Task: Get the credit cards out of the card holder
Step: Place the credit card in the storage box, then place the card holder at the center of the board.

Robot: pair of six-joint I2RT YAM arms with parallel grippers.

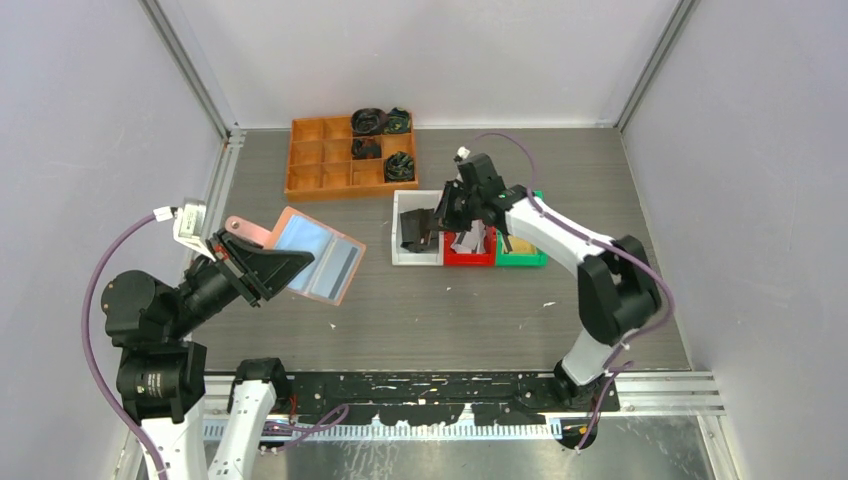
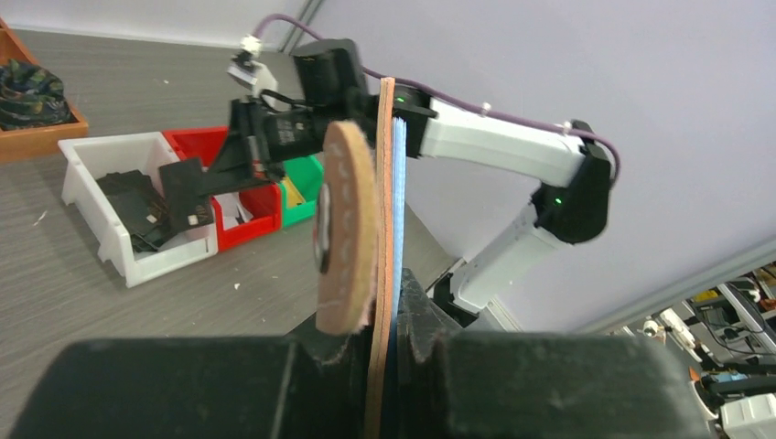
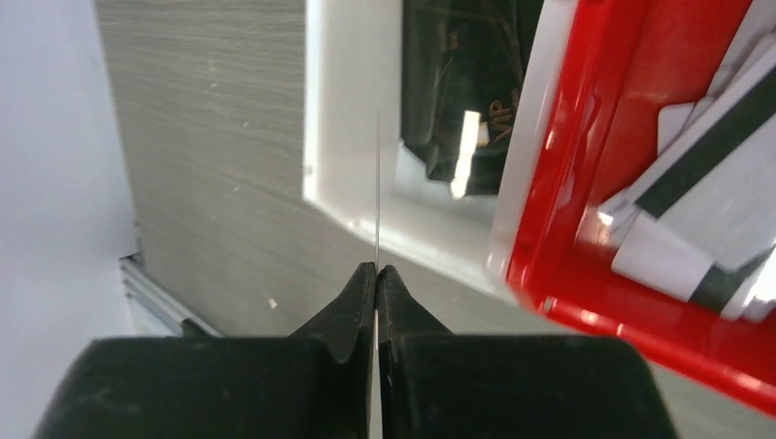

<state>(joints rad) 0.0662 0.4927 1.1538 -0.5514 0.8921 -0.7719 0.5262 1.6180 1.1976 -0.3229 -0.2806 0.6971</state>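
**Figure: Extracted card held above the sorting bins, wallet held open**

The left pincer (image 1: 243, 262) was clamped on one edge of the salmon-pink card holder (image 1: 318, 255). It held the wallet unfolded above the desk (image 1: 450, 320) at the left, with the light blue pockets facing up. In the left wrist view the wallet appeared edge-on between the fingers, its rounded strap tab (image 2: 346, 229) hanging to one side.

The right pincer (image 1: 432, 226) was closed on a black credit card (image 2: 186, 194), which its own camera showed only as a thin line rising from the fingertips. The card hung over the white bin (image 1: 400, 205), which already held dark cards (image 3: 458, 91). The adjoining red bin (image 1: 468, 261) held whitish striped cards (image 3: 695, 219), and a green bin (image 1: 522, 261) stood beside it.

The step in hand was judged to be depositing a removed card, sorted by colour. The next move called for parting the right fingers so the card fell inside the white walls, then returning to the wallet. Whether any cards remained in the pockets could not be told.
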